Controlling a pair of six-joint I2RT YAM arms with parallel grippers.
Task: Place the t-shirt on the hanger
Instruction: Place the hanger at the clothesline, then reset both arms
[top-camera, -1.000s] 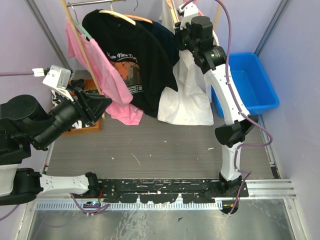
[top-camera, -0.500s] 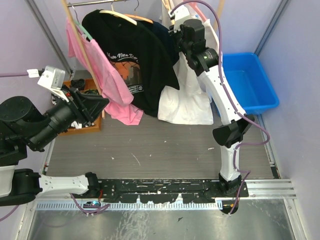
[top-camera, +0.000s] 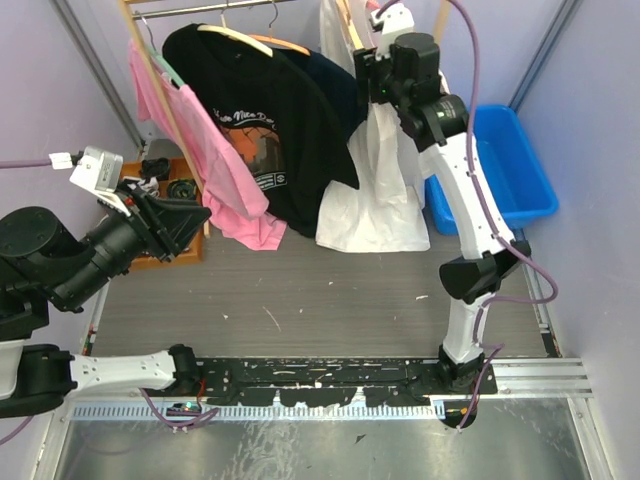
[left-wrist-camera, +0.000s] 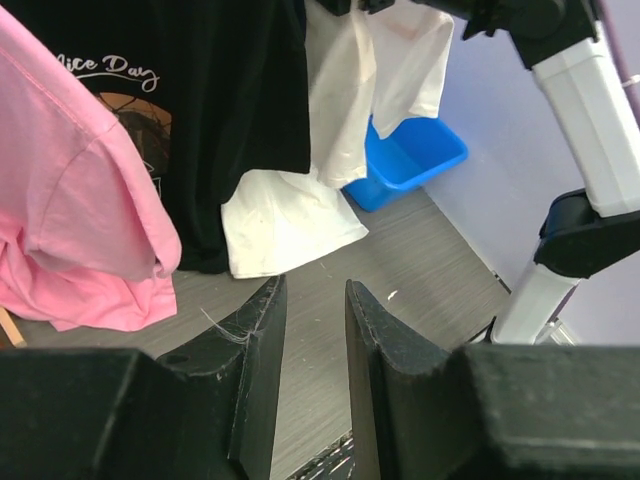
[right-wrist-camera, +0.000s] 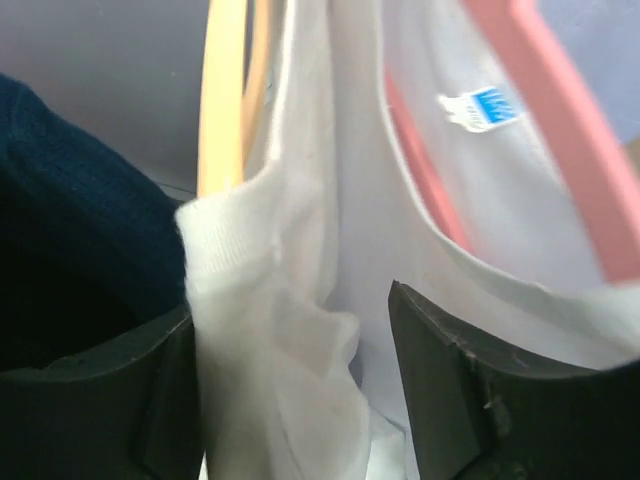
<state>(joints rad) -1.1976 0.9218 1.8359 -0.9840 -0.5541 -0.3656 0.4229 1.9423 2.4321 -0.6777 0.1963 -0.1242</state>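
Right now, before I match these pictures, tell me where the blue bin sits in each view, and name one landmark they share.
Top external: the blue bin is at the right, against the wall, just right of the hanging white t-shirt.
Left wrist: upper middle, on the floor right of the white t-shirt.
Right wrist: not in it.
Shared landmark: the white t-shirt, which also fills the middle of the right wrist view.

Black shirt (top-camera: 270, 130) just beside t-shirt (top-camera: 385, 195); blue bin (top-camera: 505, 160) beyond; floor (top-camera: 320, 290) free.
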